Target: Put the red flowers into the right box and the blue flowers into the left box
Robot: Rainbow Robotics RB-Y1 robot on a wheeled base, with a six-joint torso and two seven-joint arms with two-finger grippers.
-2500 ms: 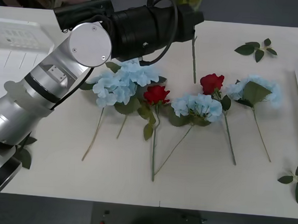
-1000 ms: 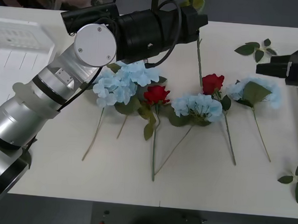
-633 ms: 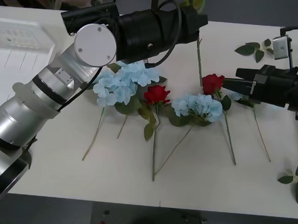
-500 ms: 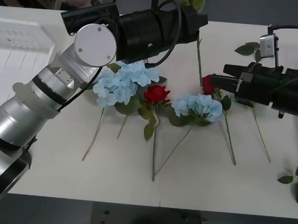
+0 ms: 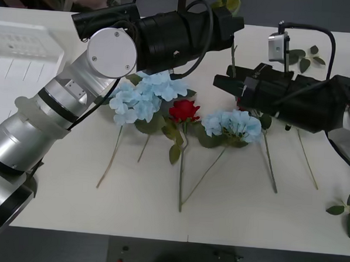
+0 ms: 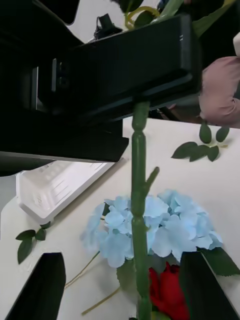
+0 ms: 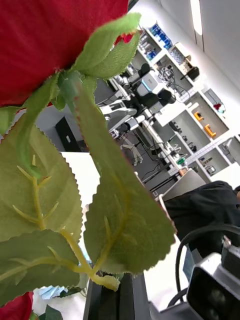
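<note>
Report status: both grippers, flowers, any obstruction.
Left gripper shut on a red rose's stem, raised over the table. Right gripper open around that stem. Other flowers on the table; nothing blocking.

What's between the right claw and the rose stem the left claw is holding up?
Nothing visible. The stem hangs from the shut left claw and sits in the gap of the open right claw. Blue flowers lie on the table beyond it.
</note>
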